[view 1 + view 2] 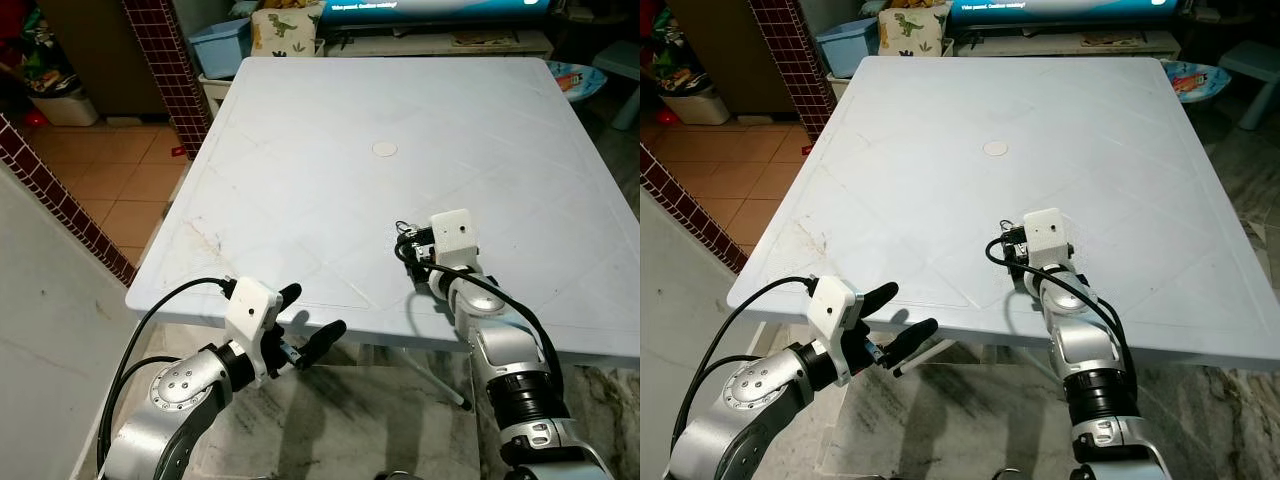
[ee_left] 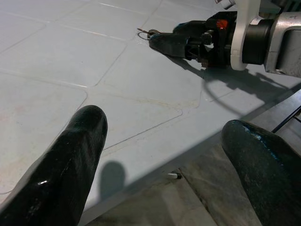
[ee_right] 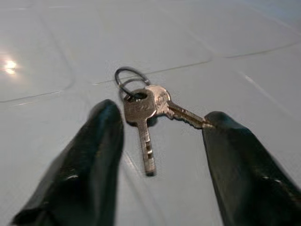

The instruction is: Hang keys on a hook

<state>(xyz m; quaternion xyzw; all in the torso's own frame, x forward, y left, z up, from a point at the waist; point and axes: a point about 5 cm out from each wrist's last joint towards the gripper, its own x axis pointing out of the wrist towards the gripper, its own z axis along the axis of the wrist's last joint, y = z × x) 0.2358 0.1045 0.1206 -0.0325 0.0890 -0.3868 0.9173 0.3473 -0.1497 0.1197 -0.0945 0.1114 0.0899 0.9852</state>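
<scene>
Two silver keys on a ring (image 3: pixel 141 108) lie flat on the white table (image 1: pixel 330 90), seen as a small dark wire shape (image 1: pixel 402 229) near its front right part. My right gripper (image 3: pixel 162 117) rests low on the table right at their near side, open, with one black finger on each side of the keys and one fingertip (image 3: pixel 214 121) touching a key's tip. My left gripper (image 1: pixel 313 310) hovers open just off the table's front edge, holding nothing; its wrist view looks across the tabletop at the right gripper (image 2: pixel 169 42).
A small round cap (image 1: pixel 384 149) sits at the table's centre. A dark brick pillar (image 1: pixel 165 60) and orange floor tiles (image 1: pixel 110 190) lie to the left. A blue bin (image 1: pixel 220 45) and a low shelf (image 1: pixel 440 42) stand beyond the far edge, a blue dish (image 1: pixel 577 78) at right.
</scene>
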